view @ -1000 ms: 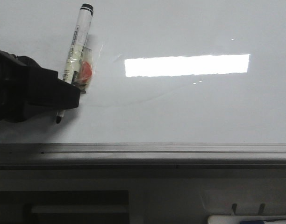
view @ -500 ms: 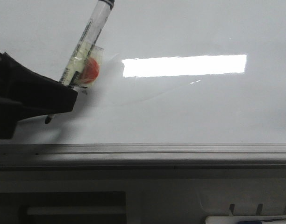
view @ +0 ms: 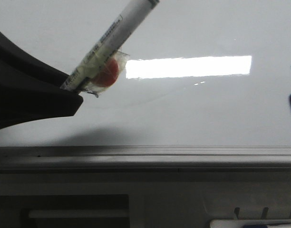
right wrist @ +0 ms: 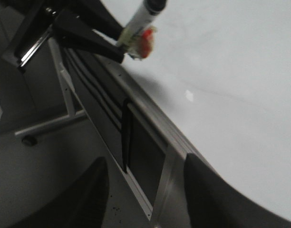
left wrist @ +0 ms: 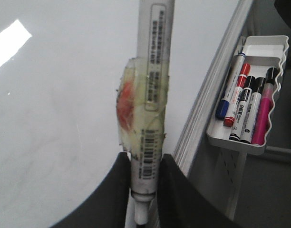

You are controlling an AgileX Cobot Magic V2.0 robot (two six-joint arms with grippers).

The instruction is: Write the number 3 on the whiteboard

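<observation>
The left gripper [left wrist: 144, 190] has its jaws clamped on the marker [view: 110, 47], which leans steeply over the still unmarked whiteboard [view: 193, 109], its tip well clear of the surface, while the right gripper [right wrist: 145, 190], jaws apart, is farther away.

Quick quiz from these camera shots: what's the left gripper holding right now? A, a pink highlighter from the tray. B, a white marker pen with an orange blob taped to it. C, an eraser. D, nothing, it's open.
B: the left gripper is shut on the marker pen, whose barrel carries an orange blob under clear tape.
</observation>
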